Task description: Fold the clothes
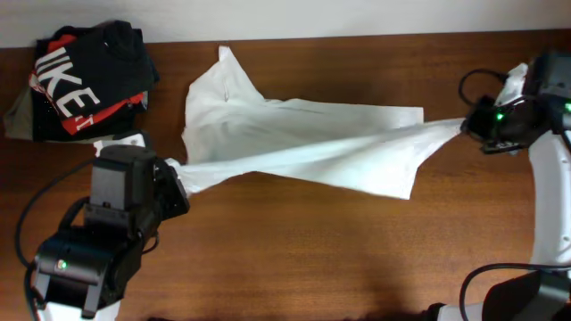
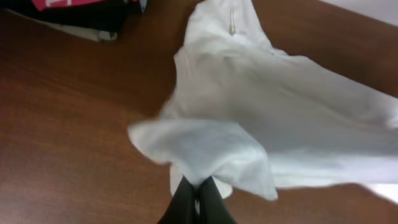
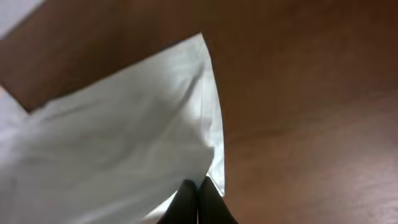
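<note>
- White T-shirt point(image 1: 294, 138) lies across the far-middle of the surface point(image 1: 294, 267), drawn into a long, twisted band running left to right.
- Left end effector point(image 1: 177, 176) is pinched tight on a bunched corner at the shirt's near-left edge. In its wrist view the fabric gathers into the pinch and a loose flap droops beside it.
- Right end effector point(image 1: 466, 125) is closed on a pointed corner at the far right. In its wrist view the hem runs straight down into the closed tips.
- Judgement: the two opposite holds put tension along the cloth, probably to pull it out flat before any fold. The middle is creased and overlapping, so it is not spread yet.
- The upper-left part of the shirt rests slack on the wood.
- Black shirt with white letters point(image 1: 85, 76) is piled on a grey-olive garment point(image 1: 16, 116) in the far-left corner, apart from the white shirt and probably set aside.
</note>
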You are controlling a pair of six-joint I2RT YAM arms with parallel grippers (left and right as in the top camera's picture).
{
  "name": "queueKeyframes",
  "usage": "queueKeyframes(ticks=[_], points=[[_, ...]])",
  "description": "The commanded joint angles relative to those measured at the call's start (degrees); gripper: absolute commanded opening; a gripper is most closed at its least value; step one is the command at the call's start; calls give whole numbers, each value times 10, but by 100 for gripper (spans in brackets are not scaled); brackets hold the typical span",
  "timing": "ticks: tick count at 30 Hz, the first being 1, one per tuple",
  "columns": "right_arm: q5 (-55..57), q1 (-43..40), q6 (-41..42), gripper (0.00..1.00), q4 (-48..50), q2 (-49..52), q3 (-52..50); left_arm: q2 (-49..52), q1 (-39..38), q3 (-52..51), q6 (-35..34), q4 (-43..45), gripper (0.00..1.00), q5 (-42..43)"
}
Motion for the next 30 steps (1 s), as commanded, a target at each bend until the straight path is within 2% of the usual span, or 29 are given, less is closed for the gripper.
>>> queueKeyframes(ticks=[1,2,4,8,10,11,15,19,23,27,30], points=[[1,3,-9,24,-11,16,10,50,3,-1,-1,-22,1,-11],[1,15,-9,24,-17,34,9,78,3,-7,-2,-26,1,-9],[1,43,-9,46,-24,78,9,151,3,-18,-5,-21,1,-9],[5,104,-13,47,-60,128,9,313,3,-18,-8,7,0,-9],[27,111,-13,50,-87,130,6,348,3,-18,-8,7,1,-9],[54,111,-13,63,-90,130,-7,354,3,-18,-8,7,1,-9],[50,111,-13,72,6,131,-114,353,3,-18,-8,9,0,-9],[3,111,-13,72,143,131,-207,353,3,-18,-8,7,0,-9],[-30,112,-12,65,184,162,-210,353,3,-18,-8,7,1,-9],[-38,123,5,63,204,167,-210,353,3,-18,-8,9,1,-9],[-38,138,85,61,234,167,-210,353,3,-18,-8,9,0,-9]])
